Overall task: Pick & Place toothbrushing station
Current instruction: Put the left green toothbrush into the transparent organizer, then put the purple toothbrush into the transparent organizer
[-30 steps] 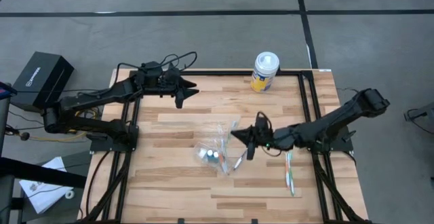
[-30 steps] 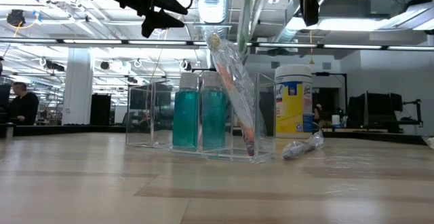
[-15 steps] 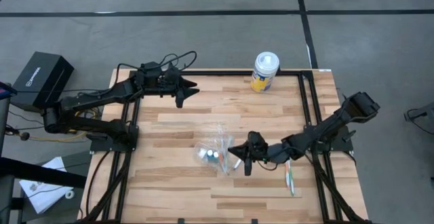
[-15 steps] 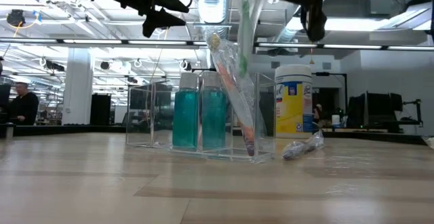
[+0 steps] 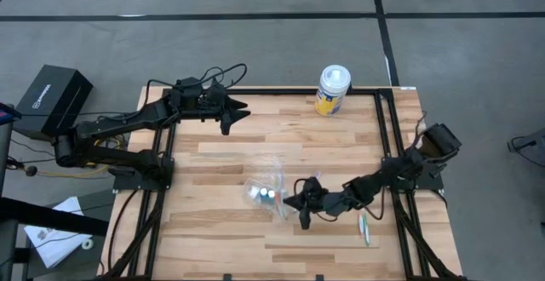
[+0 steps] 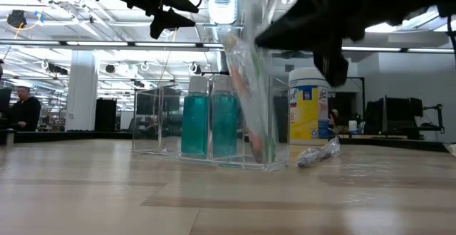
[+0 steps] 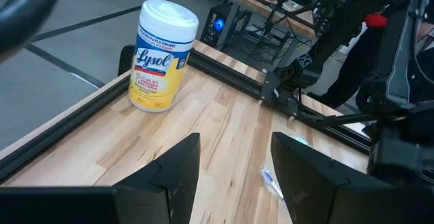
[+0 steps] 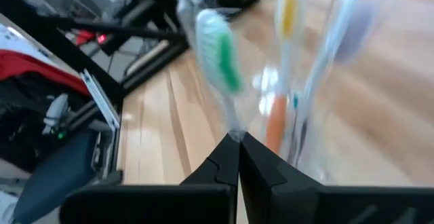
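A clear organiser (image 5: 264,194) stands mid-table with two teal bottles (image 6: 196,124) in it. A clear-wrapped orange toothbrush (image 6: 242,85) leans in it. My right gripper (image 5: 300,204) is at the organiser's right side, shut on a green toothbrush (image 8: 218,47). That brush shows in the low view (image 6: 265,100) as a blurred upright streak next to the wrapped brush. Orange and purple brushes (image 8: 288,13) stand just beyond it. My left gripper (image 5: 237,112) hangs open and empty over the table's far left part. My right gripper pinches the green toothbrush between its two fingertips on the neck (image 8: 234,130), just below the bristled head. The fingers come from the table's right, slanting down. The head sticks out past the fingertips. The handle hangs down by the organiser; whether its end rests there I cannot tell.
A white-and-yellow wipes canister (image 5: 333,89) stands at the far edge, also in the left wrist view (image 7: 161,54). A loose toothbrush (image 5: 364,227) lies at the near right. Crumpled clear plastic (image 6: 317,153) lies right of the organiser. Black rails run along both table sides.
My right gripper has moved toward the near edge, a little left and down, carrying the green toothbrush to the organiser's right side. The brush now reaches down beside the wrapped brush.
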Tool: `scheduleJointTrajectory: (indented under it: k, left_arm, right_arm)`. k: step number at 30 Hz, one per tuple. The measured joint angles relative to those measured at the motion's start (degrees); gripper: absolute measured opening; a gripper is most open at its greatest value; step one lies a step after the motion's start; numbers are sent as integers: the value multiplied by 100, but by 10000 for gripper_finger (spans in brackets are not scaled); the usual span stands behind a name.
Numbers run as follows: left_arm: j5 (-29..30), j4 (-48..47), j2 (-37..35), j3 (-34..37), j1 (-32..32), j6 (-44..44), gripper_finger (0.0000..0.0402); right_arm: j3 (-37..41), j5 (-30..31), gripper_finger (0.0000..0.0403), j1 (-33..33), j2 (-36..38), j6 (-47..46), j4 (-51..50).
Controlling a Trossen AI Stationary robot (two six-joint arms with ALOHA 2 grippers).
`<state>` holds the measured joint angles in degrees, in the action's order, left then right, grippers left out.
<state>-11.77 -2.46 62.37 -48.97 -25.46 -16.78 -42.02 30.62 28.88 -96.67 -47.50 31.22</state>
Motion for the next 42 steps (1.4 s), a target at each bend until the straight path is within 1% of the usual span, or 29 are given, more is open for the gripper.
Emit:
scheduleJointTrajectory:
  k: [4,6,10,13,16,19,24,27,29,32,38,40,42]
  left_arm:
    - [21,0,0,0,-56,11,176]
    - [26,0,0,0,-91,13,176]
    - [24,2,0,0,-165,18,176]
    - [24,3,0,0,-200,18,176]
    - [22,4,0,0,-200,21,176]
    - [22,5,0,0,-200,22,176]
    - [20,9,0,0,-200,22,176]
    - [20,9,0,0,-200,22,176]
    - [18,11,0,0,-200,22,176]
    - [16,13,-1,0,-200,22,176]
    - [15,35,-2,0,-200,24,176]
    - [15,44,-2,0,-200,25,176]
    - [15,46,-2,0,-200,25,176]
  right_arm:
    - [-1,-223,0,2,-360,-183,403]
    - [-2,-231,0,2,-482,-284,585]
    - [7,-272,1,-8,-495,-357,726]
    - [7,-461,15,-39,-405,-398,682]
    - [7,-822,50,-124,-352,-653,504]
    - [7,-1027,100,-203,-335,-800,517]
    - [5,-1303,188,-286,-121,-741,469]
    - [9,-1431,227,-315,109,-667,409]
    - [9,-1433,242,-315,337,-654,157]
    - [7,-1431,249,-296,773,-656,-592]
    - [7,-1399,240,-261,1719,-654,-2083]
    - [7,-1278,235,-267,2016,-684,-2602]
    - [7,-1162,231,-282,2288,-908,-3218]
